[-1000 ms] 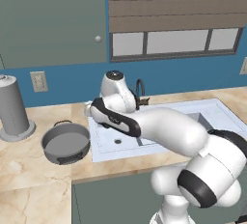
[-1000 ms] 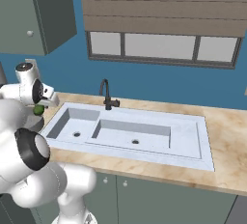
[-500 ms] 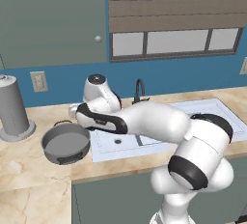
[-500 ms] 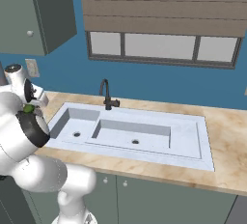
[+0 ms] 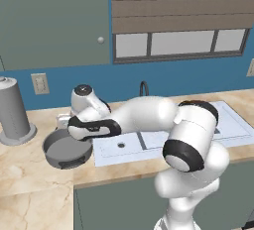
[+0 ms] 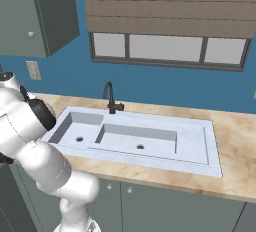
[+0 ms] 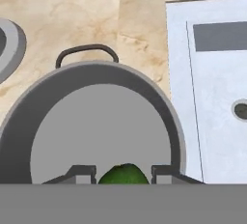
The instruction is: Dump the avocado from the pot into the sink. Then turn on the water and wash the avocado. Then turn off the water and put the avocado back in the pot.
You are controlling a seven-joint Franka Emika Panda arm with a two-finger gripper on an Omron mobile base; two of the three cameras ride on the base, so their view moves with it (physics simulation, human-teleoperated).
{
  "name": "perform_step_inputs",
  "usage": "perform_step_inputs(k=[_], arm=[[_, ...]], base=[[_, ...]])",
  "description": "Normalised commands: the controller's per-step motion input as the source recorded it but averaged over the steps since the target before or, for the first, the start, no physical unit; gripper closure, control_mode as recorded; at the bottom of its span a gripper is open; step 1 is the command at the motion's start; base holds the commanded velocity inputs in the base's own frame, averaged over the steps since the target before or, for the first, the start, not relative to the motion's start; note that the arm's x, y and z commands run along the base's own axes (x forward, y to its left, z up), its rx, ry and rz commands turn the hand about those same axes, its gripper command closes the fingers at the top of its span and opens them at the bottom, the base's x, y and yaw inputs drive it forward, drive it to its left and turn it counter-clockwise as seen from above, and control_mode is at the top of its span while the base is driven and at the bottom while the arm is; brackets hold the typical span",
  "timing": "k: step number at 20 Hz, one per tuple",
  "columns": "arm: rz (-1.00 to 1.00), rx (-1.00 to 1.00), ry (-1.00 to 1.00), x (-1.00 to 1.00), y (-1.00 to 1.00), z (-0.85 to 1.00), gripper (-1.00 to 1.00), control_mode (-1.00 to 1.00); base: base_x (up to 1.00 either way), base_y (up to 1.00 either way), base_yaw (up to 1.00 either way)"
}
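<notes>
Between the claw's point(image 7: 123, 172) two tips sat the avocado point(image 7: 123, 175), clenched there. Straight below lay the pot point(image 7: 19, 121), its open floor squarely under the fruit, with the sink point(image 7: 212, 78) off to one side.

The white arm rises near the right of the left base view, bends at a dark-banded elbow, and stretches its forearm far to the left, level and low. Its wrist turns the hand downward at the left end of the reach. The gripper point(image 7: 123, 175) points straight down, its two fingers point(image 7: 81, 174) standing parted on either side of a small green lump pinched between them.
</notes>
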Motion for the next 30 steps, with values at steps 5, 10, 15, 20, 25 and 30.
perform_step_inputs(k=[5,10,15,20,25,30], arm=[[-0.02,0.0,0.0,0.06,0.17,-0.57,1.0,-1.0],[-0.03,0.0,0.0,0.24,0.18,-0.53,1.0,-1.0],[-0.03,0.0,-0.01,0.23,0.06,-0.29,-1.0,-1.0],[-0.05,0.0,-0.05,0.07,0.04,-0.02,-1.0,-1.0],[-0.05,0.0,0.0,0.09,0.03,0.06,-1.0,-1.0],[-0.01,0.02,0.0,0.01,-0.11,0.69,-1.0,-1.0]], base=[[0.0,0.0,0.0],[0.0,0.0,0.0],[0.0,0.0,0.0],[0.0,0.0,0.0],[0.0,0.0,0.0],[0.0,0.0,0.0]])
